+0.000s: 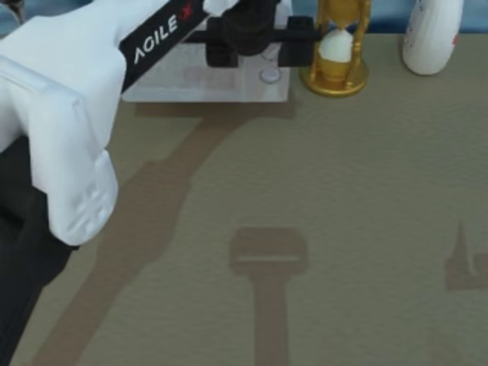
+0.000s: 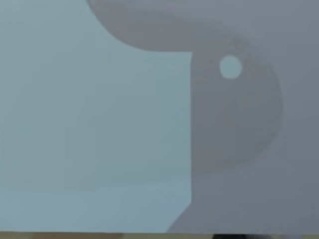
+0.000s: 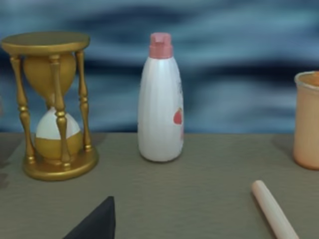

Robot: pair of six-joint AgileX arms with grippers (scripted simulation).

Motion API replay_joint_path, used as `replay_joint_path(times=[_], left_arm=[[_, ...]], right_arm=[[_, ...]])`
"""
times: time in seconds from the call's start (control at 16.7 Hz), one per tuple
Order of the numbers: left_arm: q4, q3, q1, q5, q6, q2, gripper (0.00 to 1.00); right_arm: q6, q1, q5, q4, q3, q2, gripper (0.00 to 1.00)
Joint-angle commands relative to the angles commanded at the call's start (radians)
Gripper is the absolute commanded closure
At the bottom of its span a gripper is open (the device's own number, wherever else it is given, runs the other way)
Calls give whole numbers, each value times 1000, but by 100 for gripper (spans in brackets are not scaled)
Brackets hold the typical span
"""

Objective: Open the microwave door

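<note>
Olive-brown table (image 1: 320, 213); microwave (image 1: 206, 84) at far edge, gold hourglass (image 1: 335, 53) just beside; left gripper (image 1: 252, 38) over microwave top, finger state unclear; right arm unseen

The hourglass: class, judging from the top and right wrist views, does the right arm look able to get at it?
Probably yes. The hourglass stands upright on the table, apart from the white bottle, with bare table before it. The left gripper works over the microwave beside it.
</note>
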Motion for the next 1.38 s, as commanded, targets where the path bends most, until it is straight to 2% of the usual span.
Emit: replay_joint_path(times=[0.06,0.12,0.54,0.6,1.14,1.38], left_arm=[[0,0,0,0,0,0,98],[0,0,0,0,0,0,100],[0,0,0,0,0,0,100],[4,-39,-32,22,-9,-2,100],[118,-289,-29,-12,-25,-157,100],[130,-309,-28,-15,-27,-172,100]], right_arm=[[0,0,0,0,0,0,0],[0,0,0,0,0,0,0],[0,0,0,0,0,0,0],[0,0,0,0,0,0,0],[0,0,0,0,0,0,0],[0,0,0,0,0,0,0]])
